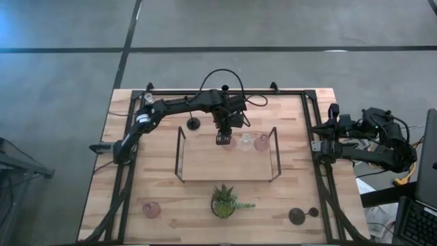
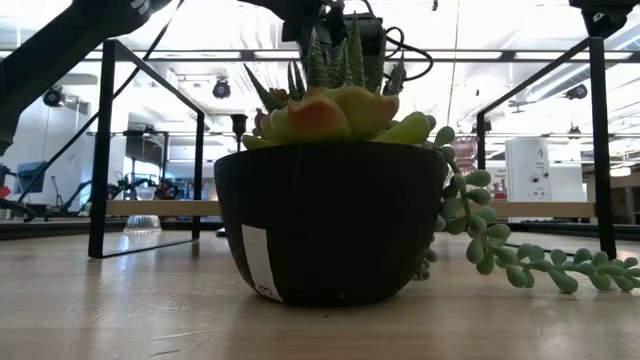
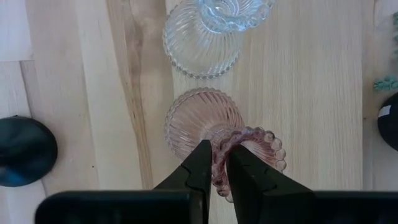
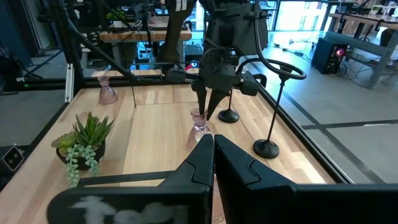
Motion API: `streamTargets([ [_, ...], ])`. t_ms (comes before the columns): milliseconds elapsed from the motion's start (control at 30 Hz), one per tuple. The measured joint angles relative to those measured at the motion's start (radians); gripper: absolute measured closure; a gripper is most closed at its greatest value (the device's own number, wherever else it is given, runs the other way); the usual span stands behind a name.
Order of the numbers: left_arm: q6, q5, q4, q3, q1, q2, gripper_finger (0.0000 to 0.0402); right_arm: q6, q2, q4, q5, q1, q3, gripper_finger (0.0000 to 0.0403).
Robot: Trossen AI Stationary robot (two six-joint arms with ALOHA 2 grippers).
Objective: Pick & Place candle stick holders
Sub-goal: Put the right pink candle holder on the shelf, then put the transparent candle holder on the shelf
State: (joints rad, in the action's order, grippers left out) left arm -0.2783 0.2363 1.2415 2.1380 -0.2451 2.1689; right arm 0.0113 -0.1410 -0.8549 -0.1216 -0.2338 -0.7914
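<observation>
The left gripper [image 3: 219, 177] pinched the beaded rim of a pink glass holder [image 3: 205, 124] standing in the tray [image 1: 180, 152]; it needed lowering upright before release; the right gripper [image 4: 212, 155] waited closed and empty.

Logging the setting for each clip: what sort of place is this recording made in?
Probably a robotics lab or workshop: a light wooden worktable framed by black metal rails, more workbenches beyond it, and bare grey concrete floor around.

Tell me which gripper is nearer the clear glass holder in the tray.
Left. The left gripper is shut on the pink holder beside the clear glass holder; the right gripper waits at the table's right edge.
</observation>
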Motion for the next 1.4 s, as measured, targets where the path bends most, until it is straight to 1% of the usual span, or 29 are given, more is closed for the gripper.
streamTargets([
  [333, 0.008, -0.003, 0.001, 0.0, 0.0, 0.0, 0.0357, 0.0, 0.0, 0.0, 0.0, 0.0, 0.0, 0.0394],
  [567, 0.013, -0.003, 0.002, 0.001, 0.0, 0.0, 0.0323, 0.0, 0.0, 0.0, 0.0, 0.0, 0.0, 0.0394],
  [733, 0.013, -0.003, 0.003, 0.001, 0.0, 0.0, 0.0309, 0.0, 0.0, 0.0, 0.0, 0.0, 0.0, 0.0394],
  [1100, 0.013, -0.003, 0.004, 0.002, 0.0, -0.006, 0.0307, 0.0, 0.0, 0.0, 0.0, 0.0, 0.0, 0.0394],
  [1400, 0.016, -0.018, 0.036, 0.046, 0.0, -0.044, 0.0306, 0.0, 0.0, 0.0, 0.0, 0.0, 0.0, 0.0394],
])
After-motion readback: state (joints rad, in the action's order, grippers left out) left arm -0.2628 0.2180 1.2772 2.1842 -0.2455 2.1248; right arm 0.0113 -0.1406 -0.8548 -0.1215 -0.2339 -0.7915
